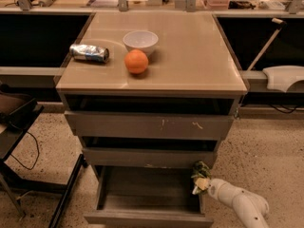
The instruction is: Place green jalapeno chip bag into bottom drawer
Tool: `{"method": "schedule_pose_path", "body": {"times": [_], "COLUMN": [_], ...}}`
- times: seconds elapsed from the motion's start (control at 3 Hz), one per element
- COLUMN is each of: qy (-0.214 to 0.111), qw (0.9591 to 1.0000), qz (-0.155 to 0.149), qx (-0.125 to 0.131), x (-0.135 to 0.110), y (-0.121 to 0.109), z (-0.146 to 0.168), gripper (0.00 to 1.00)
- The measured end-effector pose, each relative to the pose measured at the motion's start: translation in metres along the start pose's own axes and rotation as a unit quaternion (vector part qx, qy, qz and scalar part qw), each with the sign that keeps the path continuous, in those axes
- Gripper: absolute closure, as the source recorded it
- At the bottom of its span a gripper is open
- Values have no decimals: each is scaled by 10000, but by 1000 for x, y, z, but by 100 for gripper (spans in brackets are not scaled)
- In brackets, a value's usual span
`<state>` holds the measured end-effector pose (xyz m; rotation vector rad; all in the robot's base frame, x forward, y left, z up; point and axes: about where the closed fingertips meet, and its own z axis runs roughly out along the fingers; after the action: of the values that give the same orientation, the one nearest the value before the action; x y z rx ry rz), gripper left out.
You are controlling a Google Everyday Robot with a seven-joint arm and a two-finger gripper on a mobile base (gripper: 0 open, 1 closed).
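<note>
tabletop point(190, 56): smooth, I see sheen
can point(89, 52): crushed shiny metal
tool point(202, 184): smooth pale plastic, near right, gripping crinkled bag point(200, 169)

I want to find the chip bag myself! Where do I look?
Find the grey cabinet and its open bottom drawer. At the drawer's right edge, by the white arm's end effector, is the green jalapeno chip bag, the only dark-green crinkly thing; the can on top is silver.
</note>
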<state>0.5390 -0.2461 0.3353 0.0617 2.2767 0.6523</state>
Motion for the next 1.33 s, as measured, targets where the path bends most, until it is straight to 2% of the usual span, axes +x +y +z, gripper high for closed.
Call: {"method": "schedule_pose_path", "body": {"times": [0.33, 0.67, 1.0, 1.33], "qy": [-88, -54, -99, -99], "qw": [10000, 9998, 9989, 9989], "qz": [-20, -161, -448, -448], "qx": [-10, -55, 27, 27], "x": [-5, 19, 60, 60], "y": [1, 8, 11, 11], "z": [5, 25, 70, 70], "gripper": [100, 100, 100, 100]}}
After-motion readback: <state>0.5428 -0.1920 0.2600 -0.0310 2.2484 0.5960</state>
